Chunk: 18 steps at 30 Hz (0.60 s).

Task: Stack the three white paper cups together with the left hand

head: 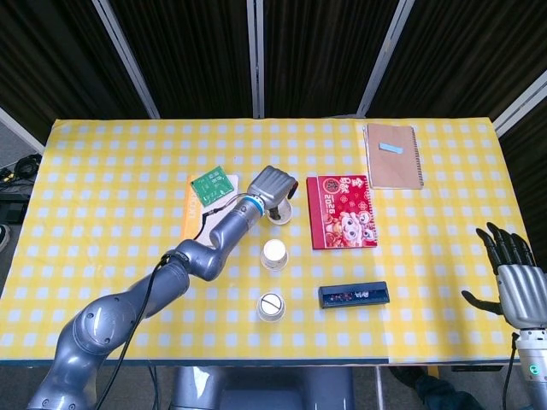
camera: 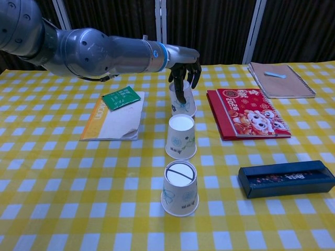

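Three white paper cups stand upside down in a line on the yellow checked table (head: 111,162). The near cup (head: 271,306) (camera: 180,189) and the middle cup (head: 273,254) (camera: 181,137) stand free. My left hand (head: 272,186) (camera: 184,69) reaches over the far cup (head: 279,213) (camera: 183,103) from above and grips it, fingers curled down around its top. That cup leans slightly and its base is at the table. My right hand (head: 518,284) hangs open at the table's right front edge, far from the cups.
A red booklet (head: 342,211) (camera: 248,119) lies just right of the far cup. A brown notebook (head: 393,155) sits at the back right. A dark blue box (head: 354,295) (camera: 287,178) lies right of the near cup. A book with a green card (head: 208,185) (camera: 120,98) lies left.
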Available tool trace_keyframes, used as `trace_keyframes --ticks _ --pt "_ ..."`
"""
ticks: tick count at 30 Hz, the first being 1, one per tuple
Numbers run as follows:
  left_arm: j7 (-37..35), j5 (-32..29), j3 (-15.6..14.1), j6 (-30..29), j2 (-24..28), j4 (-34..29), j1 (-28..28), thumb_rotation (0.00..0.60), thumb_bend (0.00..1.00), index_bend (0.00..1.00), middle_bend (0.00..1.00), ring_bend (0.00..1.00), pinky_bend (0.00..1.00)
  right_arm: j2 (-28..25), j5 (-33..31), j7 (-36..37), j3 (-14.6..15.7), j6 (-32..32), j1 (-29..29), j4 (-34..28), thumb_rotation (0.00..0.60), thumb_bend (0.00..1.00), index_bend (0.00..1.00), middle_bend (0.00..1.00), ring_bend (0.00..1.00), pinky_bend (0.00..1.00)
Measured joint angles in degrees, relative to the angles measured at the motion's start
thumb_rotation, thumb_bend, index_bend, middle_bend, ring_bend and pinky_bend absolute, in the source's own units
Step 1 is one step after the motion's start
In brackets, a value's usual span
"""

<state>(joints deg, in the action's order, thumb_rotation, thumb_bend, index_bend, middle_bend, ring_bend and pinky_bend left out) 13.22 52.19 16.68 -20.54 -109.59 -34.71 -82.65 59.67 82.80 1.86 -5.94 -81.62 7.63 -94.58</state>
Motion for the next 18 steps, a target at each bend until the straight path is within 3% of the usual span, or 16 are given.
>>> trace_keyframes --ticks 9,18 --pt "0.5 -0.9 0.9 -4.0 8.0 -11.4 2.0 0.6 0.06 0.48 0.44 0.37 0.49 -0.1 1.6 -0.3 0.4 -0.8 -0.2 -0.9 0.6 0.0 0.05 0.0 0.0 0.0" --pt "3.4 -3.0 0.3 -9.7 24.1 -36.0 6.0 0.6 0.06 0.48 0.44 0.37 0.49 -0.1 3.3 -1.0 1.1 -1.5 -0.4 -1.8 0.6 0.0 0.05 0.0 0.0 0.0"
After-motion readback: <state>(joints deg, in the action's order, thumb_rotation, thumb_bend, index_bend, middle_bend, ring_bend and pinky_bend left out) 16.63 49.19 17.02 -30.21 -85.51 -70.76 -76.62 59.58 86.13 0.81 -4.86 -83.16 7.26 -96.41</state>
